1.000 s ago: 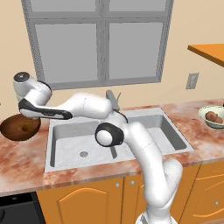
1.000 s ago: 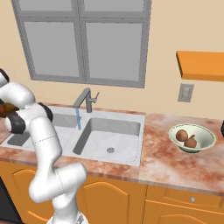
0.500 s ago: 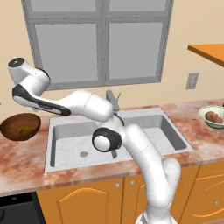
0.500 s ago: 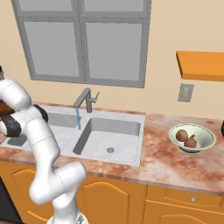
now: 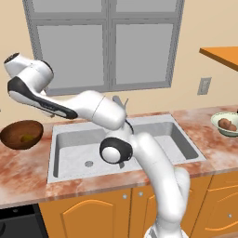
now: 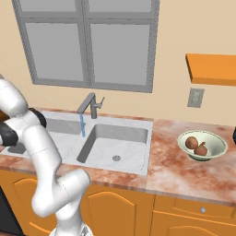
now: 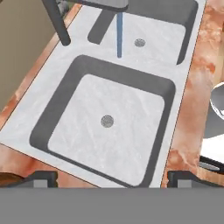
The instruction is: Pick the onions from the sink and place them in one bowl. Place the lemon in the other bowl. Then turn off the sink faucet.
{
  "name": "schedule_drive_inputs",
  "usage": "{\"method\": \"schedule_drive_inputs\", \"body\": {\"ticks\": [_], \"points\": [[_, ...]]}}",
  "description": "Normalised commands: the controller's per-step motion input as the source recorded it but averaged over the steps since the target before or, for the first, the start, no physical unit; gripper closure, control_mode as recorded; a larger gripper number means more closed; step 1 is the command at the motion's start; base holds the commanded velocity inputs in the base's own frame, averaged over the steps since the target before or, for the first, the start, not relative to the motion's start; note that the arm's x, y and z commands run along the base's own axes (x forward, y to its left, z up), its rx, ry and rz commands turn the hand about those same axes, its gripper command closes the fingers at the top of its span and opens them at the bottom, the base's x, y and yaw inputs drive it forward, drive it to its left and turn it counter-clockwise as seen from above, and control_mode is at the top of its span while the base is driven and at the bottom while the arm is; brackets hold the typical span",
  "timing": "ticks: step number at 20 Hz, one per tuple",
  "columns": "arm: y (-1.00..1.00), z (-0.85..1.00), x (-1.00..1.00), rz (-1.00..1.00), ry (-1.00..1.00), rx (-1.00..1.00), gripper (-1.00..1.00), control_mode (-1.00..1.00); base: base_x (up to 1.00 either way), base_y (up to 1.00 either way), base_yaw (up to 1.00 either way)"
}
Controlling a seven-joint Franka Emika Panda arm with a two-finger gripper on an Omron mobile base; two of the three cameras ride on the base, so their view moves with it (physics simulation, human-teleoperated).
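- The pincer (image 7: 112, 177) stands wide and bare above the sink (image 7: 114, 124); only its two dark tips show in the hand view.
- The sink is light-grey marbled stone, two square basins with round drains, set in a mottled reddish counter (image 5: 28, 174).
- Since a second ago the arm has lifted up away from the dark wooden bowl (image 5: 21, 135), where the yellow-olive lemon (image 5: 27, 137) lies.
- The grey metal faucet (image 6: 91, 105) stands upright, spout angled leftward in the right base view, a thin blue stream (image 6: 82, 125) falling.
- Far right, two reddish-brown onions (image 6: 196, 146) sit touching in the pale shallow bowl (image 6: 215, 150).
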Motion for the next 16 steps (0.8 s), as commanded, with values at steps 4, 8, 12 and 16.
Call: {"method": "schedule_drive_inputs", "body": {"ticks": [4,8,12,16], "points": [[-1.00,-1.00,-0.79,0.10,0.00,0.05,-1.00,-1.00,0.00,0.00,0.00],[-1.00,-1.00,-0.99,0.15,-0.02,0.13,-1.00,-1.00,0.00,0.00,0.00],[-1.00,-1.00,-0.99,0.15,-0.25,0.21,-1.00,-1.00,0.00,0.00,0.00],[-1.00,-0.96,-1.00,0.13,-0.32,0.24,-1.00,-1.00,0.00,0.00,0.00]]}}
